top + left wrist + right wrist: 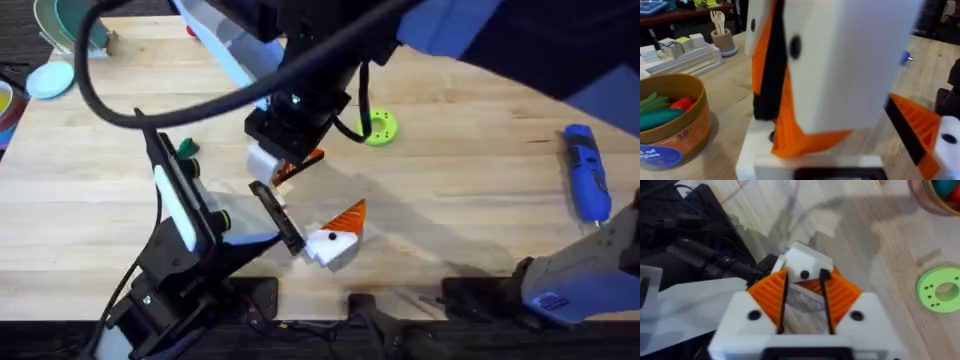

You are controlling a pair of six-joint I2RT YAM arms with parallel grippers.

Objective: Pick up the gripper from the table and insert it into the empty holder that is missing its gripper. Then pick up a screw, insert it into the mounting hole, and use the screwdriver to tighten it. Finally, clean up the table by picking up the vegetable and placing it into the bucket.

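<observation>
Gripper [811,285] looks pinched in the right gripper [804,280], right up against the white holder [805,262], probably not seated yet. Everything else is still to do: bucket [687,130] waiting, screwdriver [586,172] lying well aside, vegetable [187,148] on the table

- Light wooden table [480,170] with plank grain spans the scene.
- At ten o'clock, dark carpeted floor [25,50] lies beyond the table's edge.
</observation>
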